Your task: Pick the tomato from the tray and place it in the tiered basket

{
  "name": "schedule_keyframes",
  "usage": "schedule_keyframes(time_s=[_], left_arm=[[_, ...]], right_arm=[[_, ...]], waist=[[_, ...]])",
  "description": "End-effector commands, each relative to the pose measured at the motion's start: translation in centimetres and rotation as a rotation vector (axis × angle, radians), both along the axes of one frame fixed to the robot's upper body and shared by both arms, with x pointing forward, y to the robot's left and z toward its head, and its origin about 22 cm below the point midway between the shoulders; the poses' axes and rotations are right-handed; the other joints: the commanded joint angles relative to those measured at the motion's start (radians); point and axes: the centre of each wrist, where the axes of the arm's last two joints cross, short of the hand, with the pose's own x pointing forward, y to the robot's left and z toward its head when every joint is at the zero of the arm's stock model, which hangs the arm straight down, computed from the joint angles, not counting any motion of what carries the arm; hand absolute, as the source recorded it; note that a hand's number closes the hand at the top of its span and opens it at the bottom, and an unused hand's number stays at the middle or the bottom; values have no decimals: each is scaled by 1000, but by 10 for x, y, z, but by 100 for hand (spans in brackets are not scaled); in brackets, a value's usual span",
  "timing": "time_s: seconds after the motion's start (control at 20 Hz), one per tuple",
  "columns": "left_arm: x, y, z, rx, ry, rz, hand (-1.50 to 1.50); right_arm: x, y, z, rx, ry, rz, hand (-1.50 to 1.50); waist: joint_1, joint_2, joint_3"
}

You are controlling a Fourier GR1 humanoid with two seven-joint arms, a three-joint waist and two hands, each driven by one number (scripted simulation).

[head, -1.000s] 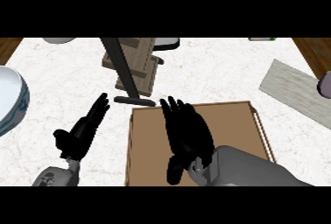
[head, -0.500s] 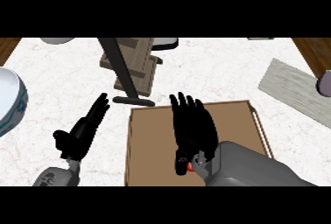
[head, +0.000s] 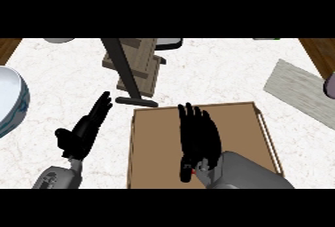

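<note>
- Your right hand (head: 198, 135) lies over the middle of the brown tray (head: 245, 116), palm down, with its fingers stretched straight toward the tray's far edge.
- Only a small red speck of the tomato (head: 192, 167) shows, under the heel of that hand near the wrist and inside the tray's near half; the rest of it is hidden by the palm.
- You cannot tell from this view whether the palm touches the tomato or only covers it, but the fingers are not curled round it.
- Your left hand (head: 85, 131) rests on the white marbled counter (head: 216, 75) just left of the tray, fingers straight and pointing up toward the far side, thumb held out to the left; it holds nothing.
- The tiered basket (head: 136, 65) stands beyond the tray's far left corner: a wooden shelf with a dark post slanting down to a dark foot just beside the tray's edge.
- At the left edge you see part of a white bowl (head: 12, 99), and at the right a grey board (head: 302, 92) lies aslant on the counter, apart from the tray.
</note>
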Motion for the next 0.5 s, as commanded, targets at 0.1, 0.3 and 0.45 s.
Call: schedule_keyframes(time_s=[0.1, 0.3, 0.45], left_arm=[[-12, 11, -11, 2, 0, 1, 0], [-10, 6, -13, -8, -10, -17, 0], [-9, 16, 0, 3, -3, -14, 0]], right_arm=[[-15, 2, -16, -139, 57, -211, -150], [-16, -2, -23, -136, 81, -254, -150], [-22, 0, -28, -132, 89, -265, -150]], waist=[[4, 1, 0], [7, 6, 0], [20, 5, 1]])
